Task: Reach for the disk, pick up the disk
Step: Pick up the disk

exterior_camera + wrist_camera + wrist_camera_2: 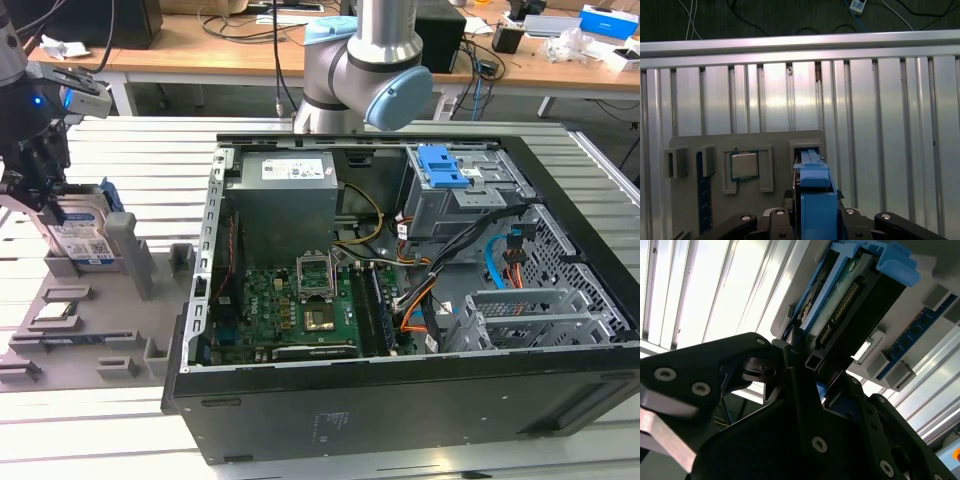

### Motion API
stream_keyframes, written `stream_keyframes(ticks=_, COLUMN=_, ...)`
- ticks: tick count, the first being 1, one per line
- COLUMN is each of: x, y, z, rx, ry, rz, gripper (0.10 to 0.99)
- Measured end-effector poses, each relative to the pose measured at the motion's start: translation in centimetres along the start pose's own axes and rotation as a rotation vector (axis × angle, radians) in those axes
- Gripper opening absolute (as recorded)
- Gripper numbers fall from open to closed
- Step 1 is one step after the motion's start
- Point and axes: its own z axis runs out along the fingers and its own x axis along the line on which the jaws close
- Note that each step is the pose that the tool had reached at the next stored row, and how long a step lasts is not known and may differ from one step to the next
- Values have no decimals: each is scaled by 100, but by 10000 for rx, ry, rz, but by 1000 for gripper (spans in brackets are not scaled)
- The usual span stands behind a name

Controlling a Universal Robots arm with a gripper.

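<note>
Reach is done: my pincer (42,195) is at the exterior view's left, clamped on the top edge of the disk (88,242). In the second wrist view my fingers (802,390) press on both sides of it. The disk stands upright in the slot of the grey holder (135,262), seemingly not lifted clear. What's left, I judge, is raising it out.
</note>
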Motion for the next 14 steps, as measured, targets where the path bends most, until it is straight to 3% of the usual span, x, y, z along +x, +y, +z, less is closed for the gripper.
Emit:
stream_keyframes(ticks=9, x=0, y=-2, z=-2, rx=1, ry=-1, rz=0, gripper=365)
stream_keyframes(ticks=14, x=-7, y=-1, z=-63, rx=1, ry=0, rz=0, gripper=365)
